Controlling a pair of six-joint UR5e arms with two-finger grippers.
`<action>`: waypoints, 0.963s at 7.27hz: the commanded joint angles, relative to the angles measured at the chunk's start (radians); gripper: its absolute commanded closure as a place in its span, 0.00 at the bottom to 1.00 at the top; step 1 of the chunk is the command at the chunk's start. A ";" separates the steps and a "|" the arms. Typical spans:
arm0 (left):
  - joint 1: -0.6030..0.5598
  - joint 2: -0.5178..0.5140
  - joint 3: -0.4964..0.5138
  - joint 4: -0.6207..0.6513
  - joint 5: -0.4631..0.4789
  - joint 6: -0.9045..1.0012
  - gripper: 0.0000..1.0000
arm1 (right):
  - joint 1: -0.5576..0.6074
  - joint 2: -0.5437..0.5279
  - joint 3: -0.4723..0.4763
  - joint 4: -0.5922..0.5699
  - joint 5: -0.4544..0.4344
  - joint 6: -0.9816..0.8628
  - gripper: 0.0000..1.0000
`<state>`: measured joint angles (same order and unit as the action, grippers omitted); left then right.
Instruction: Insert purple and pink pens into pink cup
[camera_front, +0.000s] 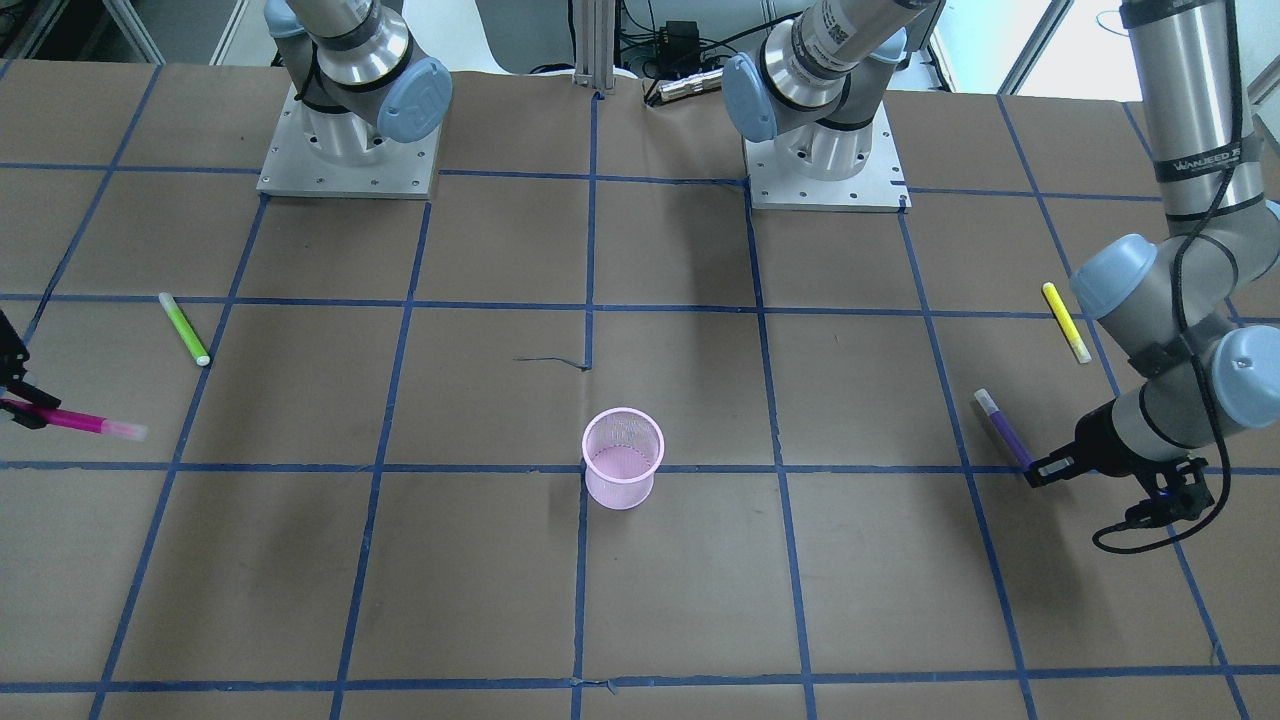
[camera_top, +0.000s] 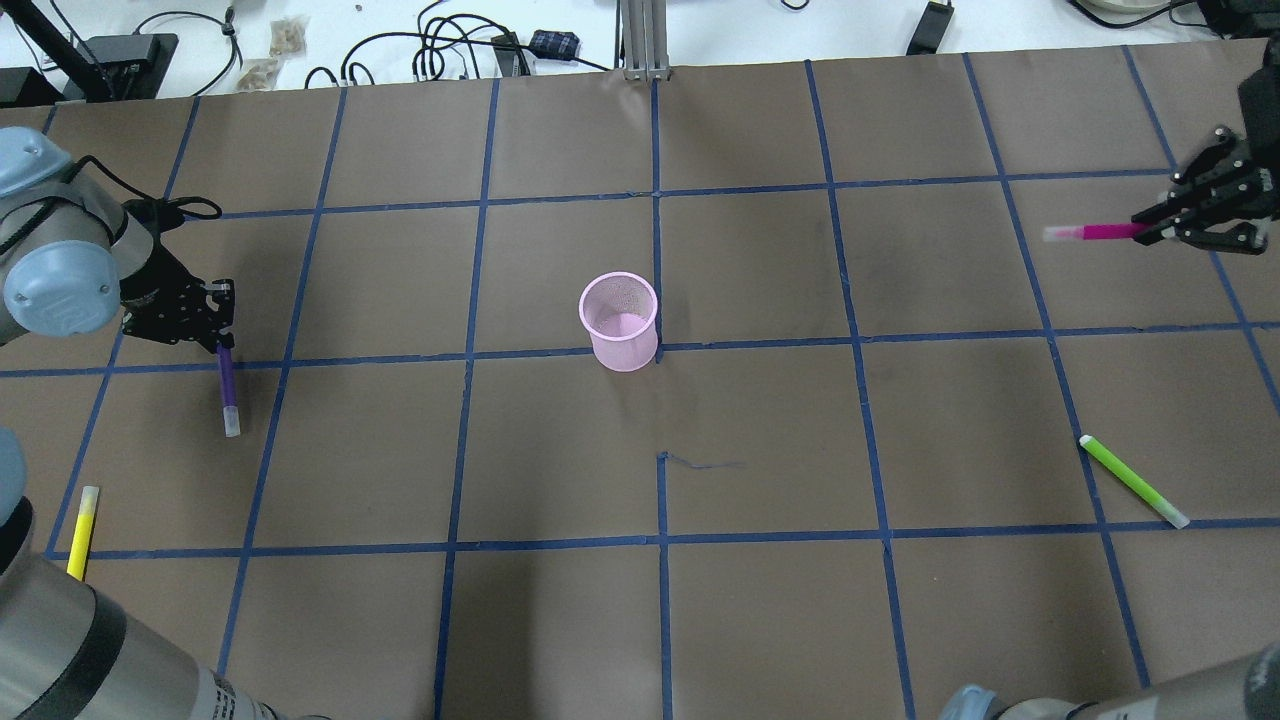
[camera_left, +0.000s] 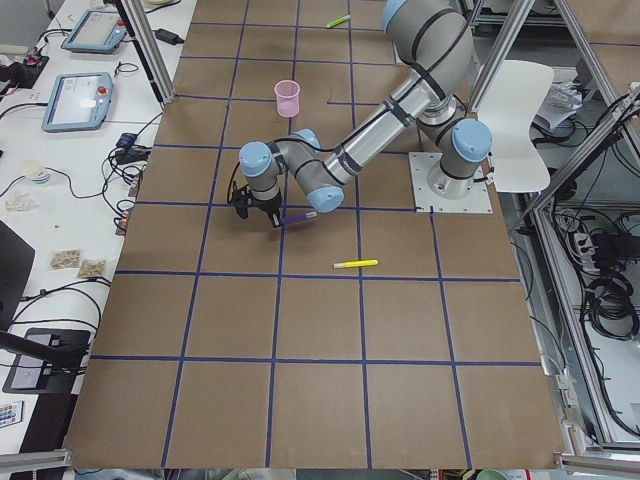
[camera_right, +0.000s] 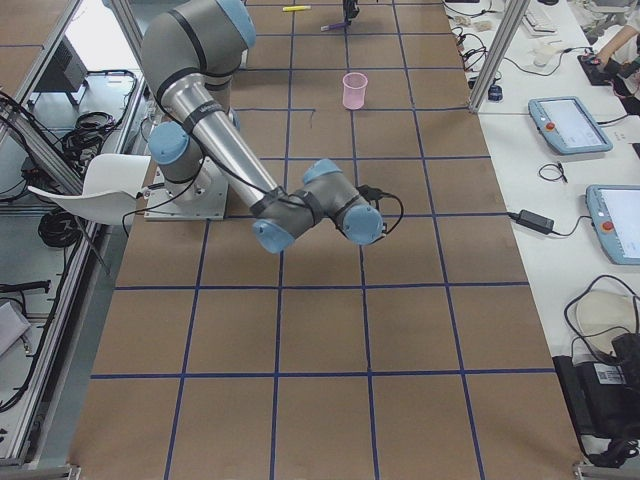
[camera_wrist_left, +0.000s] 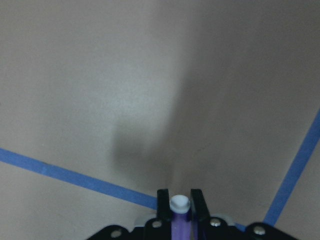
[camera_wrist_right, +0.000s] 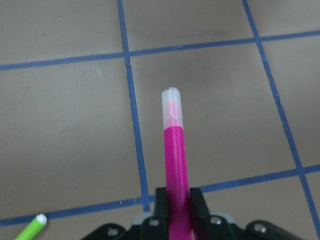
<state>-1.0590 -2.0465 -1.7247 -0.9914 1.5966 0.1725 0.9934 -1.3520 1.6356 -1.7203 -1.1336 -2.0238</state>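
The pink mesh cup (camera_top: 620, 322) stands upright near the table's middle, also in the front-facing view (camera_front: 622, 458). My left gripper (camera_top: 218, 340) is far to its left and is shut on one end of the purple pen (camera_top: 228, 388), held low over the table. The left wrist view shows the pen's white tip (camera_wrist_left: 179, 204) between the fingers. My right gripper (camera_top: 1160, 228) is at the far right edge, shut on the pink pen (camera_top: 1090, 232), which points towards the cup and is held above the table. The right wrist view shows the pink pen (camera_wrist_right: 173, 150) jutting forward.
A green pen (camera_top: 1133, 481) lies on the table at the right, nearer the robot than my right gripper. A yellow pen (camera_top: 82, 530) lies at the near left beside my left arm. The two arm bases (camera_front: 350, 150) stand at the robot's side. Blue tape lines grid the brown table.
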 joint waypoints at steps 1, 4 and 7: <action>-0.013 0.037 0.071 -0.028 0.000 0.002 1.00 | 0.271 -0.094 -0.007 -0.018 -0.006 0.347 0.97; -0.083 0.080 0.077 -0.026 -0.008 -0.001 1.00 | 0.674 -0.098 -0.007 -0.268 -0.271 0.647 0.97; -0.107 0.101 0.077 -0.013 -0.009 -0.001 1.00 | 1.006 0.025 -0.007 -0.501 -0.631 0.803 0.97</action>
<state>-1.1594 -1.9532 -1.6478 -1.0090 1.5885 0.1720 1.8748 -1.3851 1.6294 -2.1396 -1.6303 -1.2570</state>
